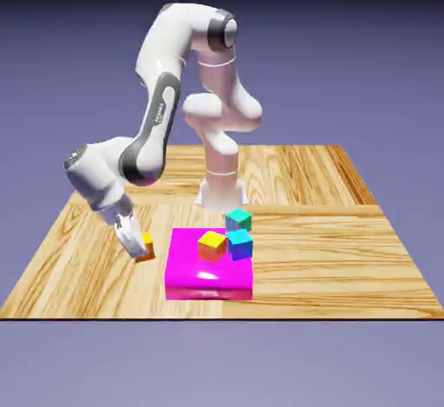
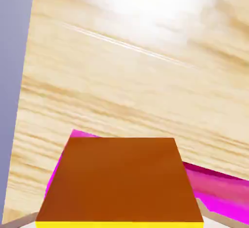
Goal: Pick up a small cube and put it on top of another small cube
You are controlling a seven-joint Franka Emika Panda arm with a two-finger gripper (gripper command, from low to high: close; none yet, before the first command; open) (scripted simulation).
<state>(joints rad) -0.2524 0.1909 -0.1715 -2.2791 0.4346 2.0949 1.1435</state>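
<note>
1. We see the gripper (image 1: 136,248) low at the exterior view's left, just beside the pink block (image 1: 211,266), with the small cube (image 1: 146,245) at its fingertips.
2. In the hand view that cube (image 2: 120,178) fills the lower middle, large and square-on between where the fingers sit. We judge the gripper closed on it, fingers only as far apart as the cube is wide; the fingertips themselves barely show at the bottom corners.
3. Whether the cube rests on the tabletop (image 1: 329,240) or is lifted just clear of it, we cannot tell from either view.
4. The arm (image 1: 160,110) leans well out and down to that side, because the small cube lies off the pink block, apart from the others.
5. On the pink block stand the larger orange cube (image 1: 212,246) and a blue cube (image 1: 240,244), close together and perhaps touching; a teal cube (image 1: 238,219) stands behind them, near the block's far edge.
6. We judge the grasp made and the carry not yet begun. The next move calls for a lift high enough to clear the block's edge and the cubes on it.
7. The risk we see is crowding: the cubes stand so close that the open fingers could knock a neighbour on release.
</note>
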